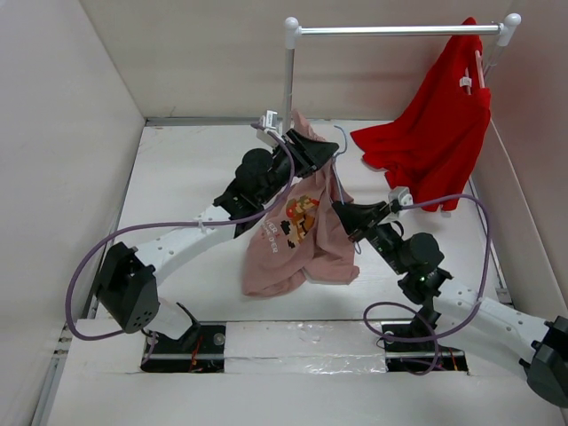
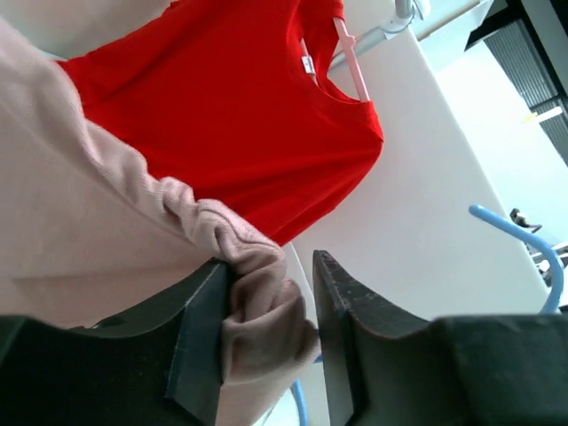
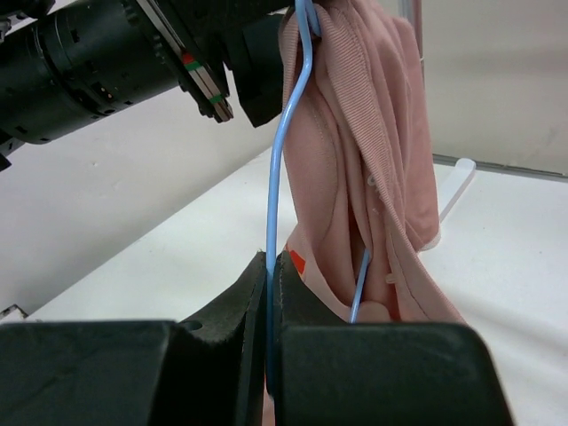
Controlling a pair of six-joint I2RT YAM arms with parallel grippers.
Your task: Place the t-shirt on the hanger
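Table (image 1: 177, 177) walled three sides | left fingers (image 2: 197, 346) pinch t-shirt (image 1: 297, 240) | right fingers (image 3: 222, 330) pinch hanger (image 3: 277, 195)

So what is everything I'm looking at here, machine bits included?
t-shirt: one, dusty pink with cartoon print, hanging above mid-table.
hanger: one, pale blue-lavender wire, against and partly inside the t-shirt.
red garment: one, bright red, hanging at the rail's right end.
pink hanger: one, pink, carrying the red garment.
rail: one, silver bar on white posts, back of table.
table: one, white, walled around.
arms: two, white and black, bases at near edge.
cables: two, purple, one along each arm.
left gripper: one, black, shut on the t-shirt.
right gripper: one, black, shut on the hanger.
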